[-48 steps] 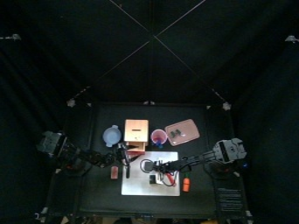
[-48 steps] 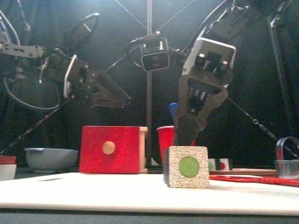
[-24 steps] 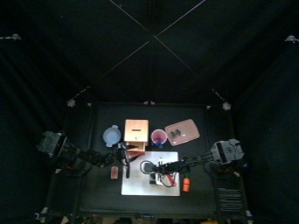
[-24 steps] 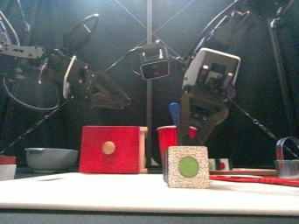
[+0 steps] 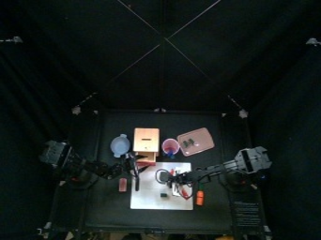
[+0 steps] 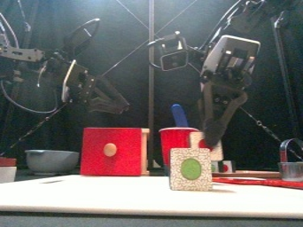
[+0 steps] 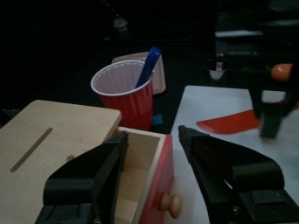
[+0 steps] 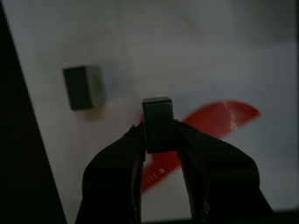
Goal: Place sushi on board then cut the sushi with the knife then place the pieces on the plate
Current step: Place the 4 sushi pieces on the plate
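Held the right gripper [image 8: 158,124] clamped on a sushi piece [image 8: 158,110], clear above the white board [image 5: 150,199], presumably for carrying to the pink plate [image 5: 194,141] at far right. Found a second piece [image 6: 190,168] upright on the board, awaiting its turn, the red knife [image 6: 254,182] flat to its right, seemingly finished with. Hung the left gripper [image 7: 155,144], jaws apart, over the wooden box [image 7: 59,140] at left, out of the way.

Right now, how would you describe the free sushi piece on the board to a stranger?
Look at the white cutting board at the table's front. The sushi piece stands upright on it, a small block with a green oval on its speckled face. The other piece is gripped by the right pincer; this one stands untouched.
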Robot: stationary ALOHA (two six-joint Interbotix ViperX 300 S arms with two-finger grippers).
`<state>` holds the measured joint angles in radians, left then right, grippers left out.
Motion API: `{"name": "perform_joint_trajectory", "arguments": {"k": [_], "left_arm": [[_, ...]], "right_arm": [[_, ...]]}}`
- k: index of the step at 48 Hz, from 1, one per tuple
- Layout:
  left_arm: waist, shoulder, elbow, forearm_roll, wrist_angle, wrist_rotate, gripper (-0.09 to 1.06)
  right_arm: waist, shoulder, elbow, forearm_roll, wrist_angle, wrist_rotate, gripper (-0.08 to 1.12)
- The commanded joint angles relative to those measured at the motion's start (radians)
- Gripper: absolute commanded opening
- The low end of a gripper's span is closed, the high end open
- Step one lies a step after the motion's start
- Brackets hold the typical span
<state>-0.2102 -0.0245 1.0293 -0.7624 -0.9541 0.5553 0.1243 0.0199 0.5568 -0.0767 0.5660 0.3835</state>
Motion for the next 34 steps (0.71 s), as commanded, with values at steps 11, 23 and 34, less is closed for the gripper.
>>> {"name": "perform_joint_trajectory", "arguments": {"k": [11,23,34], "left_arm": [[0.0,-0.017,-0.017,0.003,-0.005,0.002,0.86],[0.008,-0.015,-0.014,0.005,-0.005,0.008,0.86],[0.009,-0.011,-0.015,0.003,-0.005,0.003,0.86]], "right_arm": [[-0.322,-0.367,0.313,0.009,0.044,0.003,0.56],[-0.655,-0.477,0.419,-0.015,-0.069,-0.011,0.56],[-0.83,-0.391,0.426,-0.081,-0.156,0.002,0.56]]}}
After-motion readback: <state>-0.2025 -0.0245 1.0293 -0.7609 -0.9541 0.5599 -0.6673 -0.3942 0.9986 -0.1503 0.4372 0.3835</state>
